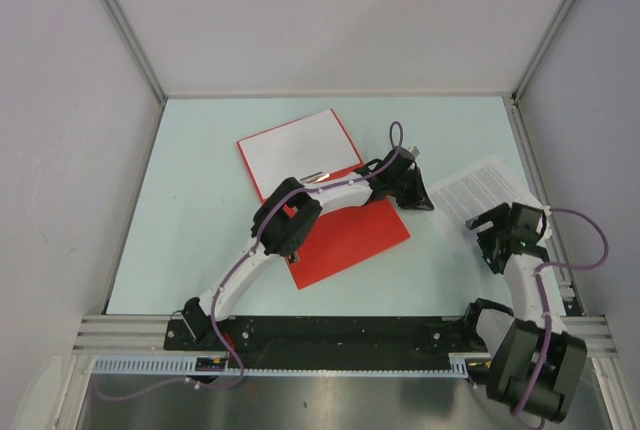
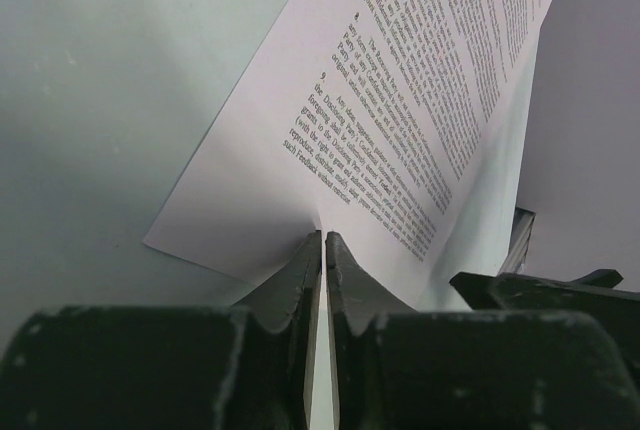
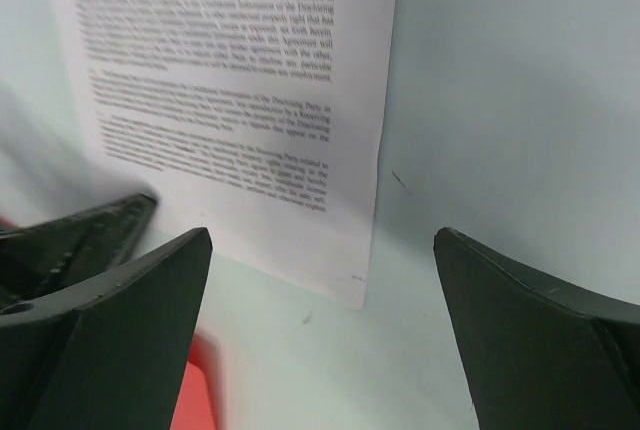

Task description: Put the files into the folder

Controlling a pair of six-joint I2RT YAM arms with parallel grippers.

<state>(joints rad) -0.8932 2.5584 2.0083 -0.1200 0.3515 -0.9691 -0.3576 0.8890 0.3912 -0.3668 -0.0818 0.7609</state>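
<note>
The red folder (image 1: 355, 235) lies open in the middle of the table, and a white sheet (image 1: 300, 150) covers its far half. One of the files, a printed sheet (image 1: 482, 188), lies to the right of the folder. My left gripper (image 1: 428, 196) reaches across the folder and is shut at that sheet's near-left edge. In the left wrist view the jaws' tips are at the edge of the paper (image 2: 400, 100), which lies flat there. My right gripper (image 1: 490, 234) stands open just short of the sheet's near corner (image 3: 230, 100), nothing between its fingers.
Grey walls with metal posts close the table on the left, back and right. The left arm (image 1: 300, 210) lies over the folder. The folder's red corner (image 3: 190, 390) and the left gripper's fingers (image 3: 90, 240) show beside my right fingers. The arm bases sit on a black rail (image 1: 340, 335).
</note>
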